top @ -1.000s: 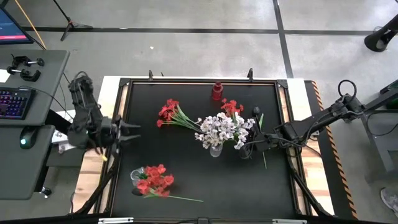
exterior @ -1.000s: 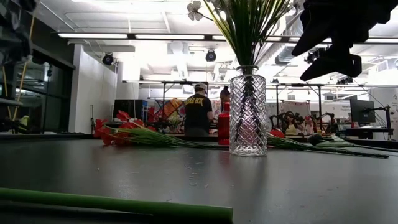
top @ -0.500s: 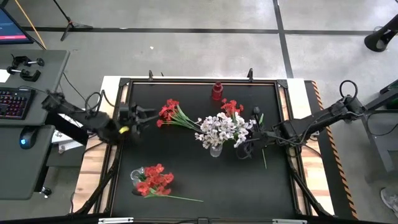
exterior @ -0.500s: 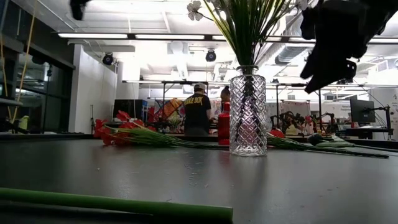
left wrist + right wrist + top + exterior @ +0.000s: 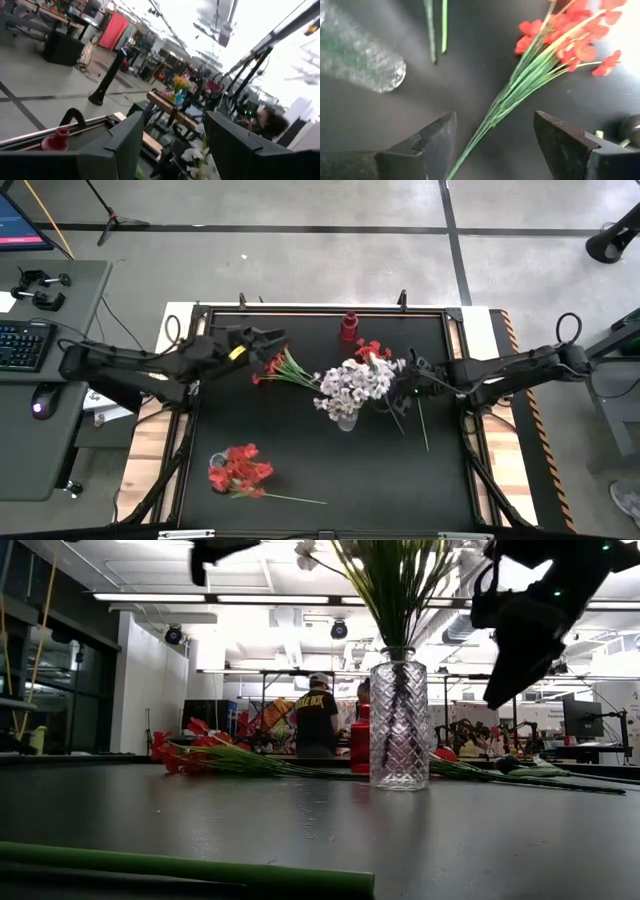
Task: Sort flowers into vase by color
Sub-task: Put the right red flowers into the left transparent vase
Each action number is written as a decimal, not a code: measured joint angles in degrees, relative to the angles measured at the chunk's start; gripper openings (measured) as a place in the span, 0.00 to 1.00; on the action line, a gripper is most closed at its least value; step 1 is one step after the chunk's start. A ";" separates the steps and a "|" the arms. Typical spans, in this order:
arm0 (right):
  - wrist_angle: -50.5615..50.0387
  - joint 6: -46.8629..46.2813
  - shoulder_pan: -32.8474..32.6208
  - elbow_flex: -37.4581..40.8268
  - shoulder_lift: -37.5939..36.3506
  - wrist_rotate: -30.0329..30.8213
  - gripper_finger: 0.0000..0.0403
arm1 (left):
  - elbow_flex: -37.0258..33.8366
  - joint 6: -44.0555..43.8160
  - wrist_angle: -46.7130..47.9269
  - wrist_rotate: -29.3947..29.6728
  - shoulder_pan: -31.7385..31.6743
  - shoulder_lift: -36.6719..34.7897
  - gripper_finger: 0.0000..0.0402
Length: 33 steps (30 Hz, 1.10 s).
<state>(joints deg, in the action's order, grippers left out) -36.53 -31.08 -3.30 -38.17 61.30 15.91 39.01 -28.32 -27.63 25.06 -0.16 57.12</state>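
The right claw (image 5: 415,366) hangs wide open and empty over the stems of the red bunch (image 5: 373,351) lying just right of the glass vase (image 5: 346,420) that holds the white flowers (image 5: 352,383). To do this step well, I think it should come down across the thin stems, not the blooms, and close only when both fingers are around them.

The left claw (image 5: 268,338) is also wide open and holds nothing, above a second red bunch (image 5: 270,362) at the far left of the worktop (image 5: 300,450).

I count three red bunches, the third (image 5: 240,468) at the near left, one white cluster, two glass vases and one small red vase (image 5: 349,326) at the far edge.
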 joint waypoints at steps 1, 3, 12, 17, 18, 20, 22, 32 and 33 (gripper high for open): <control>0.20 -0.04 1.01 0.00 0.00 -0.06 0.64 | 1.00 0.00 0.04 -1.57 -1.17 1.49 0.49; 0.57 -0.05 2.78 0.00 0.00 -0.58 0.64 | 3.12 0.26 0.06 -5.10 -3.85 4.10 0.49; 0.76 -2.80 8.02 0.00 0.00 -2.47 0.64 | 11.61 4.79 5.83 -24.80 -18.37 6.59 0.49; 1.06 -6.55 10.87 0.00 0.00 -2.08 0.64 | 12.21 7.76 6.87 -29.16 -23.44 3.82 0.49; 1.41 -7.25 11.51 0.00 0.00 -2.00 0.64 | 12.21 7.92 7.64 -29.55 -24.10 3.24 0.49; 2.38 -7.77 12.62 0.00 0.00 -1.97 0.64 | 12.21 7.97 9.89 -29.92 -25.16 2.13 0.49; 4.26 -7.34 13.81 0.00 0.00 -2.74 0.64 | 12.21 8.04 12.23 -30.00 -25.91 1.19 0.49; 11.23 -3.49 19.95 0.00 0.22 -7.03 0.64 | 12.21 7.50 19.10 -30.08 -26.58 0.09 0.49; 9.97 -2.85 20.34 -0.01 0.22 -7.03 0.64 | 12.21 7.48 19.54 -30.08 -26.56 0.09 0.49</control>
<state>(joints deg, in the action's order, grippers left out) -26.56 -33.93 17.03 -38.18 61.52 8.88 51.22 -20.84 -8.09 -5.02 -26.72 57.21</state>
